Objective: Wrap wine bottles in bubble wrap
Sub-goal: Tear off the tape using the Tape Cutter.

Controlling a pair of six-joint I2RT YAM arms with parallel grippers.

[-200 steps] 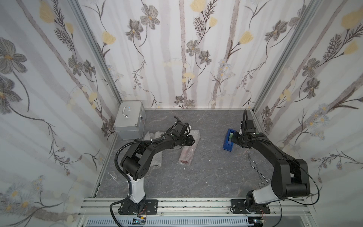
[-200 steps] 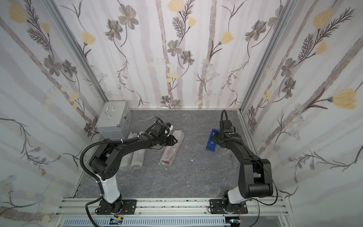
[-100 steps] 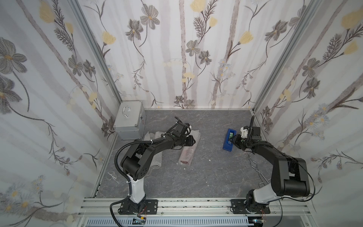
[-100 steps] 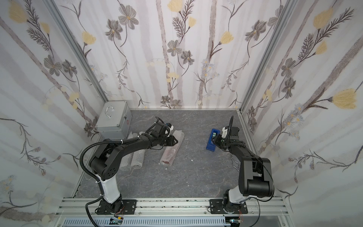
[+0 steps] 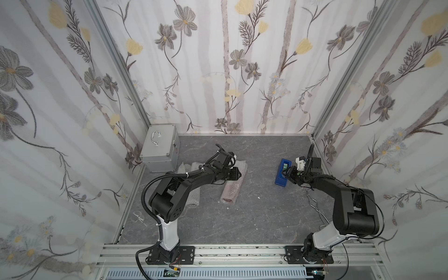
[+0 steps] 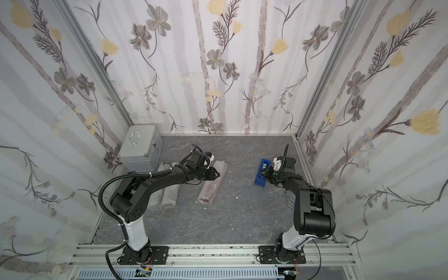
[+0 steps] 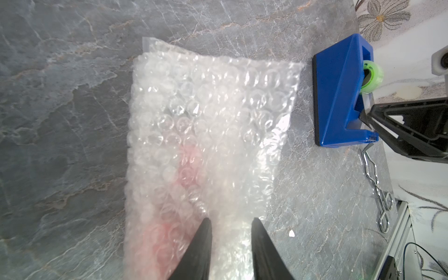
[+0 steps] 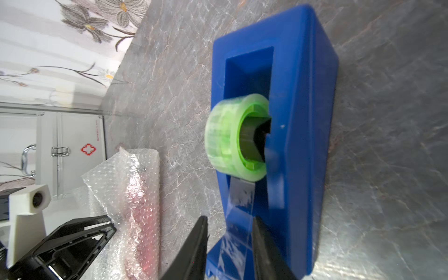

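A roll of bubble wrap [image 5: 232,186] [image 6: 213,184] lies mid-table with a red-pink wine bottle [image 7: 189,169] showing dimly through it. My left gripper [image 5: 238,174] [image 7: 230,220] rests on the roll's far half, its fingers a little apart with a raised ridge of wrap pinched between them. At the right, my right gripper [image 6: 266,173] [image 8: 230,219] is at the blue tape dispenser [image 8: 303,121]. Its jaws stand apart on either side of the clear tape strip [image 8: 242,201] coming off the green roll [image 8: 230,140]. Two more wrapped rolls [image 6: 167,196] lie under the left arm.
A silver metal case [image 5: 160,150] stands in the back left corner. Metal wire tongs [image 5: 315,203] [image 7: 378,194] lie near the right wall, behind the right arm. Small white scraps [image 5: 228,207] dot the grey table.
My right gripper has swung down and in toward the dispenser's cutter end, and its jaws have narrowed round the tape strip. The left arm and the roll have not moved.
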